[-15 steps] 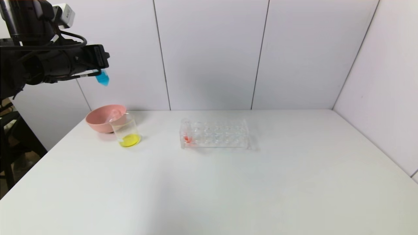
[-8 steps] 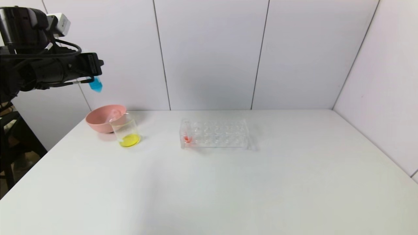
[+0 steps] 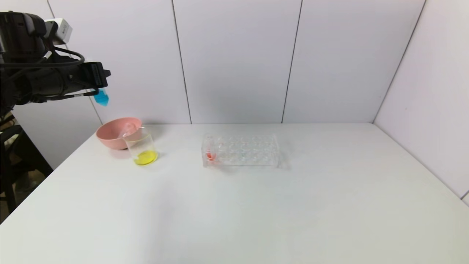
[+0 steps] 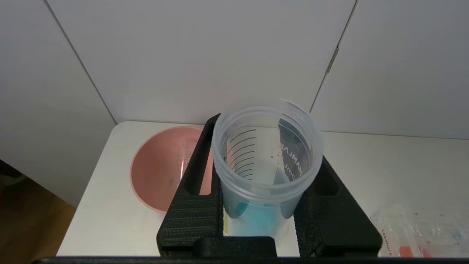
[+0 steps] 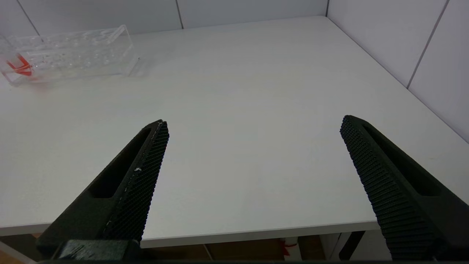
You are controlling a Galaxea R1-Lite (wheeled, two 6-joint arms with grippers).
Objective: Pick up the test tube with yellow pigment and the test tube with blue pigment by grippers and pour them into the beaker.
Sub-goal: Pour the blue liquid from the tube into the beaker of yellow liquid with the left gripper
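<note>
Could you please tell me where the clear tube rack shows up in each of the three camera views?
Head view: the clear tube rack stands mid-table, right of the beaker.
Left wrist view: only its corner shows at the frame's edge.
Right wrist view: far across the table.
Shared landmark: its red-tipped tube.

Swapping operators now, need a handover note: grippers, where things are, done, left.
Left gripper: shut on the blue tube, held high over the table's left edge, up and left of the beaker.
Right gripper: open, idle over the table's near edge.
Beaker beside the pink bowl, yellow liquid in it. Rack mid-table holds only a red tube.
Done: yellow looks poured.
Left: pour blue into the beaker.
</note>
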